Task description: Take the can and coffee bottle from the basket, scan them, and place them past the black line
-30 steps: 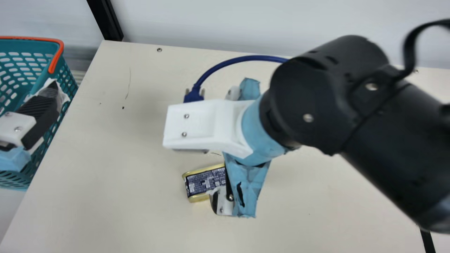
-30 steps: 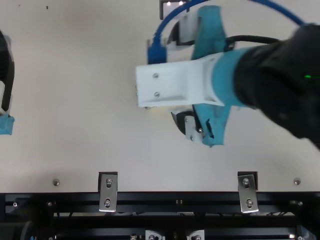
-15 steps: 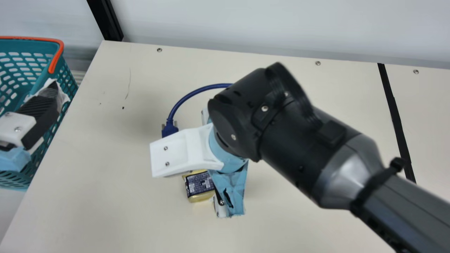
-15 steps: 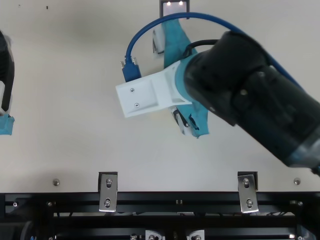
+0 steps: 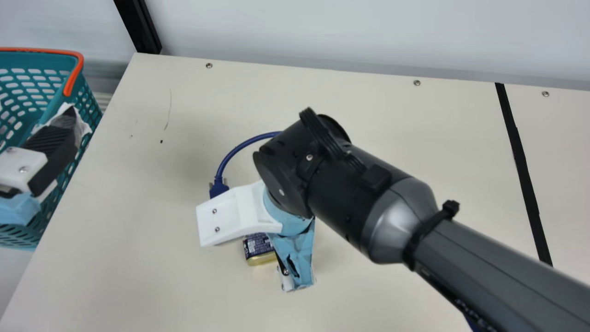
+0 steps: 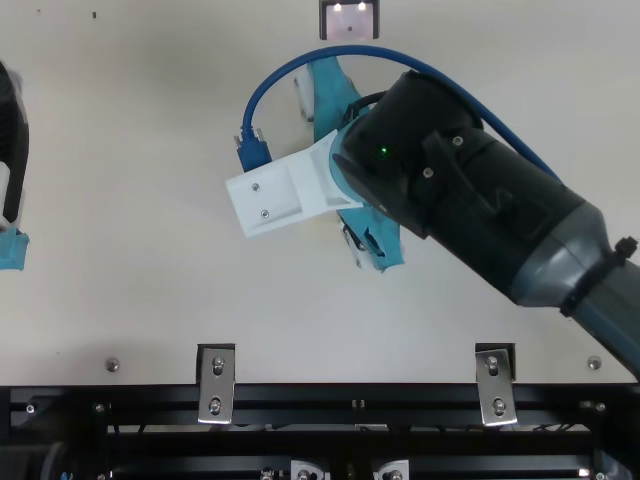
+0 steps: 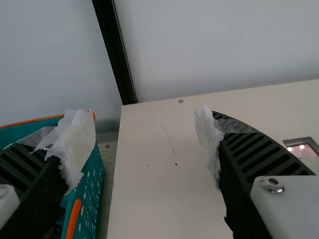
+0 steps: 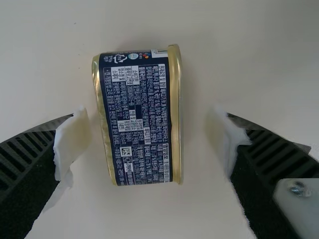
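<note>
Lying on its side on the table, the can [image 5: 259, 249] is partly hidden under my right gripper [image 5: 295, 260] in the main view. The right wrist view has the whole can [image 8: 139, 119], dark blue label up and gold rims along its sides, between the parted fingers of my right gripper [image 8: 152, 142], touching neither. At the main view's left edge is my left gripper [image 5: 50, 147], over the near side of the teal basket [image 5: 87, 99]. In the left wrist view my left gripper [image 7: 143, 142] is open and holds nothing.
The black line [image 5: 525, 175] crosses the table on the right. A scanner window [image 6: 350, 22] is set in the table beyond the right gripper in the top view. A blue cable [image 6: 400, 58] arches over the right wrist.
My right arm has swung left and toward the table's near side in the main view, bringing its gripper over more of the can. The can and my left arm have kept still.
</note>
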Motion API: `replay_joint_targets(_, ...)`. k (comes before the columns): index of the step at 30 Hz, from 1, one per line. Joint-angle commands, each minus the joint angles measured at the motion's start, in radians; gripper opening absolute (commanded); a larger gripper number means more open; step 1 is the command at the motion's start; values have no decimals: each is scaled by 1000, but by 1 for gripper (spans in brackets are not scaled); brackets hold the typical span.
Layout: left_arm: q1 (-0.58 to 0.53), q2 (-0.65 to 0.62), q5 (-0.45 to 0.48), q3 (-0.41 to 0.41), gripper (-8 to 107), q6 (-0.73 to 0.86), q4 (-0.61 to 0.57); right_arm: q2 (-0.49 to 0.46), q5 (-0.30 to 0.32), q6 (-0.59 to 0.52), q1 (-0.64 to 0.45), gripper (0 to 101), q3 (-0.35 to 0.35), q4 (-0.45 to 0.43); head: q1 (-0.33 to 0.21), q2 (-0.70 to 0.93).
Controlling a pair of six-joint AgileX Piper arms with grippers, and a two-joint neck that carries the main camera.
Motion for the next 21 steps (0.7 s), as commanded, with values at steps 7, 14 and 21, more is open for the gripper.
replay_joint_targets(7,0,0,0,0,90,0,0,-33,1,37,-28,0,3,59,-3,11)
replay_joint_targets(14,0,0,0,0,90,0,0,-104,49,105,-90,0,-5,154,-3,11)
replay_joint_targets(21,0,0,0,0,90,0,0,-168,64,190,-177,0,10,167,-6,-36)
